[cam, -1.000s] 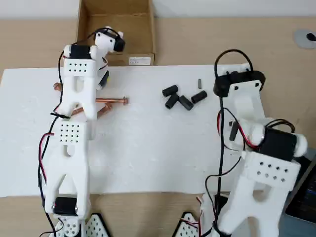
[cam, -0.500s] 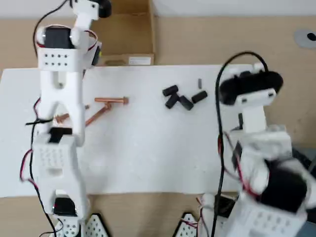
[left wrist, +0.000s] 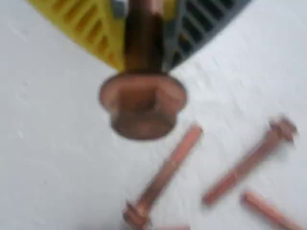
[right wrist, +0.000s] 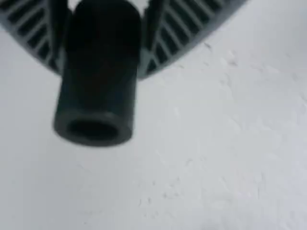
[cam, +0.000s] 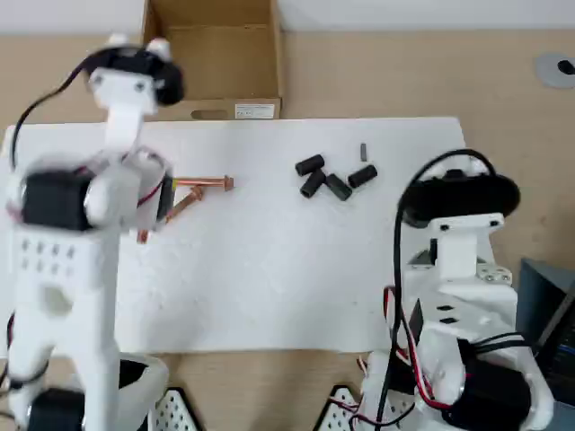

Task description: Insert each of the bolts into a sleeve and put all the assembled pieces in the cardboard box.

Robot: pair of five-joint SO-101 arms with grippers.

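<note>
Bolt (left wrist: 143, 98) is pinched right in the left gripper (left wrist: 144, 43). The shank is squeezed between a yellow finger (left wrist: 81, 28) on one side and a dark grey finger (left wrist: 201, 24) on the other. The flanged head is left sticking out past the fingertips, aimed at the white foam sheet (left wrist: 57, 158). So that gripper is clamped tight on it, with no gap to be seen. How far the shank runs back into the jaws is hidden.

Three loose bolts are seen lying flat on the sheet past the held head. One (left wrist: 165, 172) lies closest, a second (left wrist: 249, 165) beside it, and a third (left wrist: 268, 211) is cut off at the frame edge.

Same deal on the other side. A black sleeve (right wrist: 98, 81) is gripped in the right gripper (right wrist: 103, 28), closed snug around it. Its open bore end is poked out beyond the ribbed fingers (right wrist: 182, 24), over bare sheet.

In the high view, four spare sleeves (cam: 312, 184) are bunched together on the far half of the sheet, nearer the right arm (cam: 458, 269). A small grey pin (cam: 363, 152) is parked just beyond them. The loose bolts are found just beside the left arm (cam: 81, 224), one of them partly covered by it. The cardboard box (cam: 277, 63) is set on the wooden table (cam: 404, 72) just past the sheet's far edge, beyond the left arm. Both grippers are tucked under their own arms there, so their height above the sheet can't be told.
</note>
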